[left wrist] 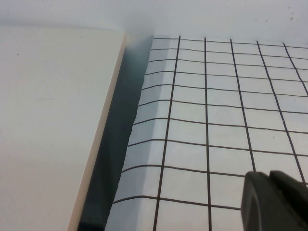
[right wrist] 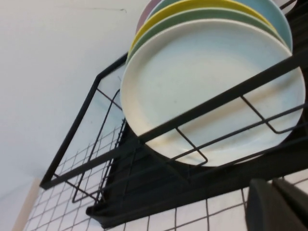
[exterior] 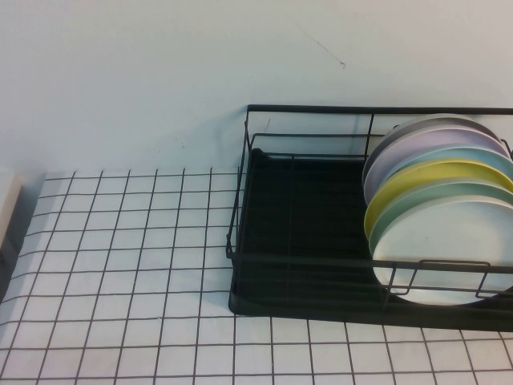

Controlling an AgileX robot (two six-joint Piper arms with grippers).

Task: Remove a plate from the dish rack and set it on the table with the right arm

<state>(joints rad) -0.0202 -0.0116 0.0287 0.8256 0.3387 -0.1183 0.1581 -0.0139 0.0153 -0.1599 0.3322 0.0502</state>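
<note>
plate stands on edge at the front of the dish rack, easiest to reach from the gridded bench; right end effector waits low before it, left end effector parked apart, both grip states indeterminable.

Staged test bench – gridded table, bare pale wall, lone dish rack – kitchen merely imitated

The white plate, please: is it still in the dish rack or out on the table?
In the dish rack: the white plate stands on edge behind its front wire.
</note>
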